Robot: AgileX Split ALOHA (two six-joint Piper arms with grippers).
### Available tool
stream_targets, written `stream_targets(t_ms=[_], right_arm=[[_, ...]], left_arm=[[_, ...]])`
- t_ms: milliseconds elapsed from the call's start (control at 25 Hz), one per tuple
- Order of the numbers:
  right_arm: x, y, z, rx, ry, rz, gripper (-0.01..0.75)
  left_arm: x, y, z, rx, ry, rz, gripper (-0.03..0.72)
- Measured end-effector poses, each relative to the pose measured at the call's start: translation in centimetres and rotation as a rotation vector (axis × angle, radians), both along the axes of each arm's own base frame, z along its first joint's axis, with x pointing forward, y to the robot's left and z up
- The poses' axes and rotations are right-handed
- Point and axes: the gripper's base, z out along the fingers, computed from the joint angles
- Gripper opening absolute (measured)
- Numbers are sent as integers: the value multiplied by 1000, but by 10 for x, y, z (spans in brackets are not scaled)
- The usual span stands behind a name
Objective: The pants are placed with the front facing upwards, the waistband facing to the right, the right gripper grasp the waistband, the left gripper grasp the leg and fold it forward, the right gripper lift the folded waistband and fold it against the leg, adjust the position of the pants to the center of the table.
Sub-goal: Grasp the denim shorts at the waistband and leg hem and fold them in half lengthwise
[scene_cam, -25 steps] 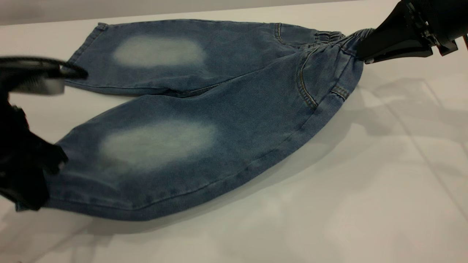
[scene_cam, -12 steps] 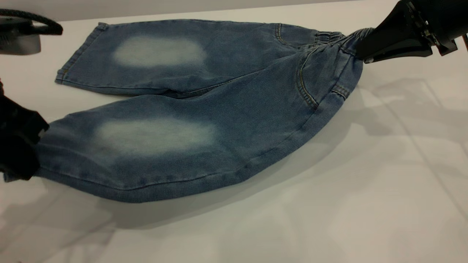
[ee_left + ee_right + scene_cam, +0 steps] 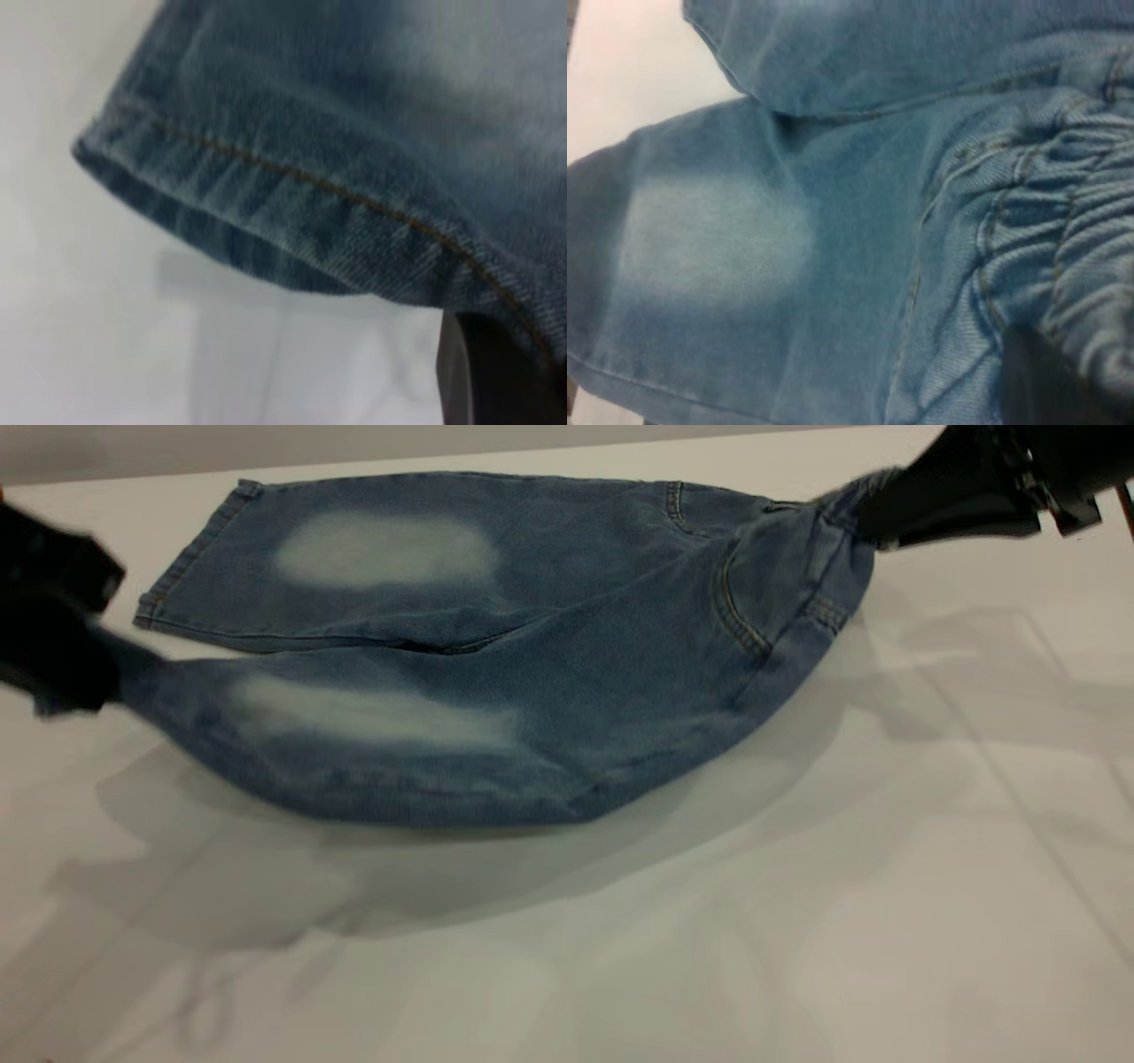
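Observation:
The blue denim pants (image 3: 532, 611) lie front up on the white table (image 3: 797, 886), waistband (image 3: 842, 500) to the right. My left gripper (image 3: 97, 664) is shut on the hem cuff of the near leg (image 3: 372, 735) and holds it off the table; the hem (image 3: 292, 204) fills the left wrist view beside one dark finger (image 3: 496, 372). At the top right my right gripper (image 3: 873, 522) is shut on the waistband, whose ruched elastic (image 3: 1072, 248) bunches against a dark finger (image 3: 1036, 381). The far leg (image 3: 381, 558) lies flat.
Bare table surface stretches in front of and to the right of the pants, with a wide shadow under the lifted leg. The table's far edge (image 3: 443, 460) runs just behind the far leg.
The left gripper has risen and carried the near leg's hem up and toward the far leg. The near leg now hangs off the table. The right gripper has lifted the waistband slightly.

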Motion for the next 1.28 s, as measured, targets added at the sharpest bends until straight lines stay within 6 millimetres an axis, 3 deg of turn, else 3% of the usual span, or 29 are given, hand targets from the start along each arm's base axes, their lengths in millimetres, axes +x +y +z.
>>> stream_targets(t_ms=[400, 600, 880, 1160, 1280], right_arm=[[26, -3, 22, -18, -48, -20, 29], [32, -7, 21, -56, -49, -61, 29], [37, -9, 12, -83, -44, -89, 29], [49, -10, 22, -83, -86, -104, 29], [55, -11, 20, -87, -88, -115, 29]], left_arm=[[20, -5, 15, -23, -152, -11, 60], [32, -8, 23, -52, -242, -5, 60], [50, -13, 16, -69, -282, 9, 60], [74, -19, 21, -65, -321, -2, 60], [85, -12, 25, -64, -340, 28, 60]])
